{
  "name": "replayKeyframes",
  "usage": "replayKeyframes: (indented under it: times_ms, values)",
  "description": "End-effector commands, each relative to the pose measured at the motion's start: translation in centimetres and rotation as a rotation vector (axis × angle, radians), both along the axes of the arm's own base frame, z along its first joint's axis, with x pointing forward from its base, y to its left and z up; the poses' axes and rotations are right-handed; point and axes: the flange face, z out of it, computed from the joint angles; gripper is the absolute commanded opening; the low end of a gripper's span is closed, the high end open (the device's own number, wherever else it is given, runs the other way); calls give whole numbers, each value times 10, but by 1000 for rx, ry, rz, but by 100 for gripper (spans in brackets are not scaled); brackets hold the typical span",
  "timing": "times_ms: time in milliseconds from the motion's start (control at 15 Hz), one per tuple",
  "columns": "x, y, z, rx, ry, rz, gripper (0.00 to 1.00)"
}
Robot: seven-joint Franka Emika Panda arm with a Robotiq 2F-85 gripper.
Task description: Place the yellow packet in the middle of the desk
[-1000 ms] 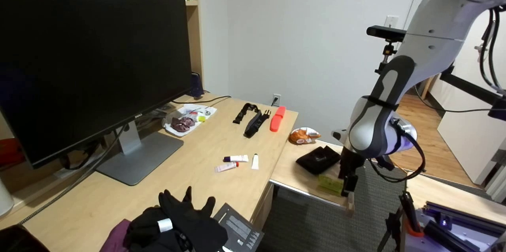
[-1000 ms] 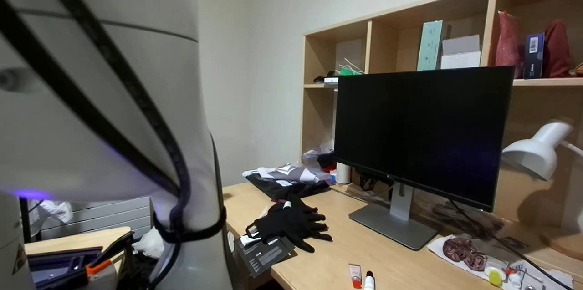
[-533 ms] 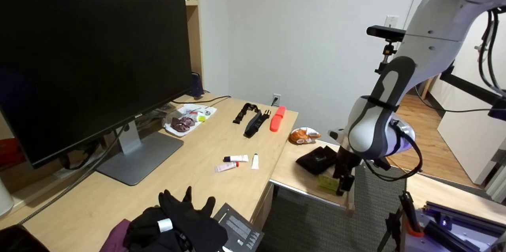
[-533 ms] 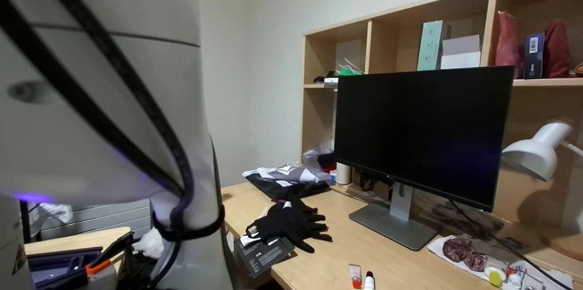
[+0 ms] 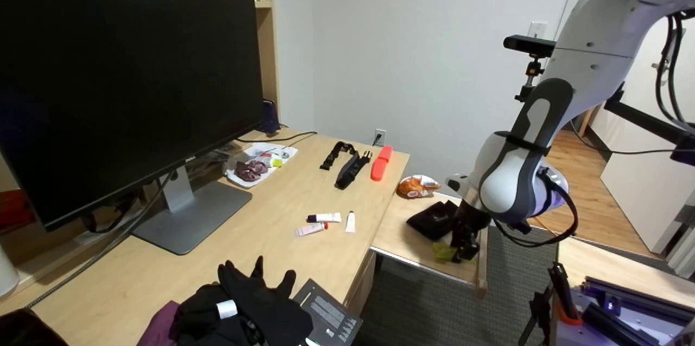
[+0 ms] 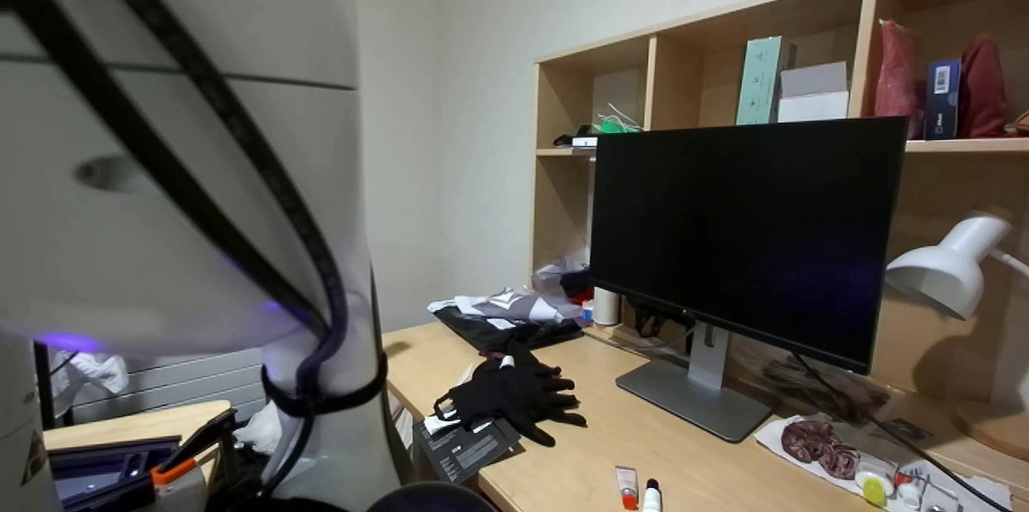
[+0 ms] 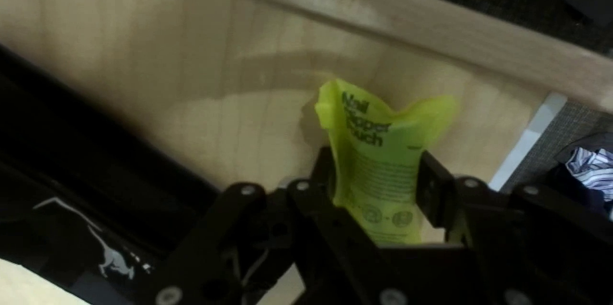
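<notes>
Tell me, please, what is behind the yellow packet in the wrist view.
Past the yellow packet, a pale wooden surface shows; what the packet and fingers cover cannot be seen.

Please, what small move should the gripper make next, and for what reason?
Probably a short lift straight upward, keeping the grip. In the wrist view, the gripper seems to pinch the yellow packet, which buckles between its fingers. In an exterior view, both are over the low board, and the desk stands higher.

pkt (image 7: 383,171): yel-grn, blk txt | claw (image 7: 377,178): blk | desk (image 5: 288,199): beige | cloth (image 7: 594,168): wht, dk strps
</notes>
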Motion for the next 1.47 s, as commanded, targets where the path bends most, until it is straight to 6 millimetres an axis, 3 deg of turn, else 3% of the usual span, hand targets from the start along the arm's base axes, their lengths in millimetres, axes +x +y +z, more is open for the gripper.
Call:
replayKeyframes:
  times_ms: [0,267,667,733,867,1067,1133,1200,1400]
  values:
    - [-1,14,6,4,-34,24,11]
    - [11,46,38,11,-68,21,11]
    - [45,132,112,30,-74,-42,12]
    - [47,110,79,57,-108,-7,29]
    - [54,131,101,49,-97,-15,29]
    - [50,132,110,33,-89,-19,29]
    - [50,132,109,32,-87,-21,13]
    - [51,133,112,23,-107,-11,13]
    - [71,173,134,16,-109,-15,12]
